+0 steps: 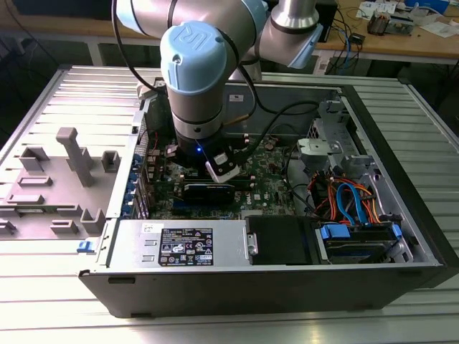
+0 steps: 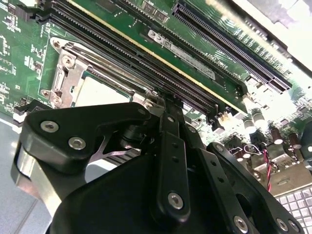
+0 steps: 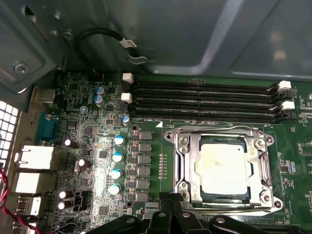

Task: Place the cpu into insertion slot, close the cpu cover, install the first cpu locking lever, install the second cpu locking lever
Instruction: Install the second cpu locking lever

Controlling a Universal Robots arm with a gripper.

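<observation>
The cpu (image 3: pixel 224 165) lies flat in the insertion slot (image 3: pixel 171 139), its pale, whitish top showing through the window of the cpu cover (image 3: pixel 192 151). The silver cover lies down flat over the chip. Thin wire locking levers run along two opposite sides of the frame, one on the memory-slot side (image 3: pixel 214 130) and one on the side nearest me (image 3: pixel 229 208). My gripper (image 3: pixel 168 199) is shut, its tip just at the socket's edge near one corner. In the second wrist view the gripper (image 2: pixel 167 100) hangs low over the board beside the cpu (image 2: pixel 97 92).
Long black memory slots (image 3: pixel 204 100) run beside the socket. Capacitors (image 3: pixel 117 156) and rear ports (image 3: pixel 34 158) stand on its other side. In the exterior view the arm (image 1: pixel 197 72) reaches into the open case, with the power supply (image 1: pixel 183 244), cables (image 1: pixel 351 201) and a grey fixture (image 1: pixel 72 158) around.
</observation>
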